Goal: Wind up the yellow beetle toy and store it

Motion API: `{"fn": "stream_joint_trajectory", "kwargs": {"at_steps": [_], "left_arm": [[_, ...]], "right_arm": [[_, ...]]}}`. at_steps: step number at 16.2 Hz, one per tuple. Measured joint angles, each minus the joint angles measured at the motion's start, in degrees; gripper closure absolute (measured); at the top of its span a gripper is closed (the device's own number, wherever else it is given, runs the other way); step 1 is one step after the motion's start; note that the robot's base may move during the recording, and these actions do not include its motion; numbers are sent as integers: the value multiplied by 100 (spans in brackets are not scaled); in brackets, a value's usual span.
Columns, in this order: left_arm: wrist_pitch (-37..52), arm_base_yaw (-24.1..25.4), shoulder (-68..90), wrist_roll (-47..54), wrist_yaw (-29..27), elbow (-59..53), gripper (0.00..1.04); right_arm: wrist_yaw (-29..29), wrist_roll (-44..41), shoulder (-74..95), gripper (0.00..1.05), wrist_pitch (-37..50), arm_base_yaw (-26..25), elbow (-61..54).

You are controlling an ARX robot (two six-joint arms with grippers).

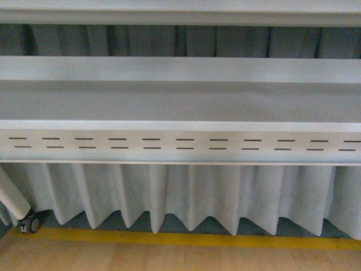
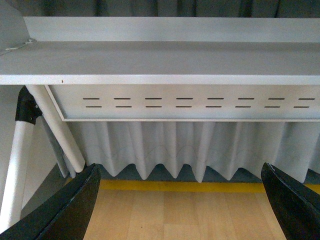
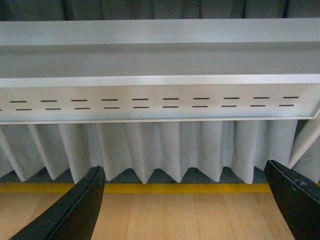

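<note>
Front view: white worktop (image 1: 180, 101) w/ slotted front edge, pleated grey skirt (image 1: 197, 197) under it, wood floor (image 1: 169, 257), yellow tape line (image 1: 186, 238), caster (image 1: 29, 224) by left edge. Left gripper (image 2: 180, 170) & right gripper (image 3: 185, 167) both spread wide, empty. Can't tell where yellow beetle toy is.

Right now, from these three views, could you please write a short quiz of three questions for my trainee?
1. True or false: the yellow beetle toy shows in at least one view.
2. Choose one: the left gripper and the right gripper are A) both open and empty, B) both shut, C) one open, one shut.
3. Fill in: the stripe on the wooden floor below the curtain is ___.

Key: 1 false; 2 A; 3 yellow.
</note>
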Motion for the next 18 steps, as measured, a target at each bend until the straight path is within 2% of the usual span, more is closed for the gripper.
{"fn": "stream_joint_trajectory", "kwargs": {"at_steps": [18], "left_arm": [[-2,0,0,-2,-7,0,7]], "right_arm": [[-4,0,0,7,-4,0,0]]}}
